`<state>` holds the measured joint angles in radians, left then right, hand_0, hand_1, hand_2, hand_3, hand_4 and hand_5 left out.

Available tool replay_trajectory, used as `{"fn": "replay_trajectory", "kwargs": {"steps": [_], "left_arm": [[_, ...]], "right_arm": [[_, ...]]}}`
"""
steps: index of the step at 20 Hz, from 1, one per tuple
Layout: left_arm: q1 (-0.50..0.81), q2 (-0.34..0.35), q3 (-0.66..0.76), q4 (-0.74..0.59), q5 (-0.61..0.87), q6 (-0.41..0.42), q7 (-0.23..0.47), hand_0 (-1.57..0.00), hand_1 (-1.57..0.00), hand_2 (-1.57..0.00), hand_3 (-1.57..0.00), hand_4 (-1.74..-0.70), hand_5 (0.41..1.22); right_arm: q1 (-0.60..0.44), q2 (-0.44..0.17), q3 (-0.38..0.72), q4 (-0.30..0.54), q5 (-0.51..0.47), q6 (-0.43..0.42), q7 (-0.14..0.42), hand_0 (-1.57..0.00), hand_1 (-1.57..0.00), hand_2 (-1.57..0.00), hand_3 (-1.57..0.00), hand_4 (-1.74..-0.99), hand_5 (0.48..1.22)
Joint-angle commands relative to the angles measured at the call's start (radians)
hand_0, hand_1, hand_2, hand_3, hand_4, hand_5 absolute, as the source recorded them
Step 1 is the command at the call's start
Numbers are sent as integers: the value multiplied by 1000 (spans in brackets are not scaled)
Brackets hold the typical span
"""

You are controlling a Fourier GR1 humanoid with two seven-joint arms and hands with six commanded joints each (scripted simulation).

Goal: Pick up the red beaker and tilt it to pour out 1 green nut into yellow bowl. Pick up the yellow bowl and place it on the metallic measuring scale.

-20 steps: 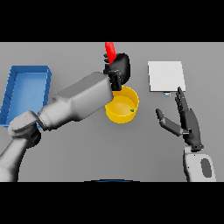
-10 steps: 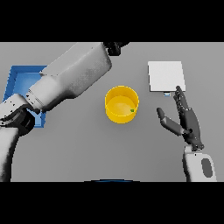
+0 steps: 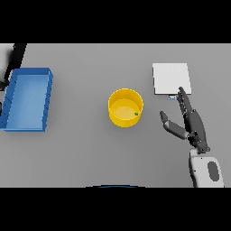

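Yellow bowl (image 3: pixel 126 107) sat upright on the grey table (image 3: pixel 90 149), close to the middle. One small green nut (image 3: pixel 136 114) lay inside it, by the wall at the bowl's 4 o'clock side.

At 2 o'clock from the bowl lay the flat, pale measuring scale (image 3: pixel 171 78), apart from the bowl. It had a tiny tab on its near edge.

The right hand (image 3: pixel 191 122) was at 3 o'clock from the bowl, near it but not touching. Its fingers were straight and relaxed, pointing up toward the scale, with the thumb spread toward the bowl. It held nothing. The longest fingertip reached the scale's near edge.

A blue tray (image 3: pixel 47 101) lay well away at the bowl's 9 o'clock side.

A dark piece of the left arm (image 3: pixel 17 56) showed at the far left edge, above the tray. The left hand could not be seen.
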<state>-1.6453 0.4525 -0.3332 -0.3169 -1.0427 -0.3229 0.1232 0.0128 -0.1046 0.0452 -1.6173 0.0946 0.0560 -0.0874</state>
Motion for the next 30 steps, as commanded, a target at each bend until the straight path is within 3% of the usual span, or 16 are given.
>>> {"fn": "replay_trajectory", "kwargs": {"steps": [1, 5, 8, 10, 12, 15, 20, 26, 28, 30], "left_arm": [[19, 17, 39, 10, 33, 28, 15, -1571, -1554, -1553, -1418, -1688, 1219], [113, 93, 185, 13, 162, 129, 99, -1571, -1564, -1564, -1437, -1719, 1220], [221, 121, 242, -22, 224, 188, 173, -1571, -1568, -1567, -1406, -1730, 1221], [300, 133, 272, -47, 263, 205, 224, -1571, -1569, -1569, -1465, -1734, 1221], [377, 126, 320, -74, 323, 220, 282, -1571, -1570, -1569, -1503, -1736, 1221], [510, 102, 372, -142, 404, 265, 346, -1571, -1570, -1570, -1418, -1739, 1221], [715, 88, 411, -332, 485, 312, 441, -1571, -1571, -1571, -1521, -1740, 1221], [926, 71, 415, -603, 523, 316, 486, -1571, -1571, -1571, -1340, -1738, 1221], [955, 54, 446, -624, 503, 332, 487, -1571, -1571, -1571, -1319, -1737, 1146], [982, 32, 456, -667, 508, 314, 485, -1571, -1571, -1571, -1410, -1633, 1041]], "right_arm": [[-5, -3, 0, 17, 13, -6, -7, 1, 1, 1, 1, -1312, 653], [-15, 7, 18, 21, 33, -14, -14, 1, 1, 1, 1, -1298, 651], [-24, 10, 11, 20, 16, -12, 16, 1, 1, 1, 1, -1276, 651], [-11, 6, 9, 17, 3, 3, 12, 1, 1, 1, 1, -1275, 656], [-13, -5, 4, 16, 3, 4, -1, 1, 1, 1, 1, -1285, 663], [-17, -5, 6, 32, 6, 8, -9, 1, 1, 1, 1, -1307, 677], [8, -4, 19, 25, 21, 9, -35, 1, 1, 1, 1, -1304, 707], [3, -8, 30, 23, 50, -4, -13, 1, 1, 1, 1, -1327, 724], [8, -3, 27, 18, 43, -5, -29, 1, 1, 1, 1, -1335, 725], [1, -16, 18, 12, 39, -5, -16, 1, 1, 1, 1, -1332, 729]]}}
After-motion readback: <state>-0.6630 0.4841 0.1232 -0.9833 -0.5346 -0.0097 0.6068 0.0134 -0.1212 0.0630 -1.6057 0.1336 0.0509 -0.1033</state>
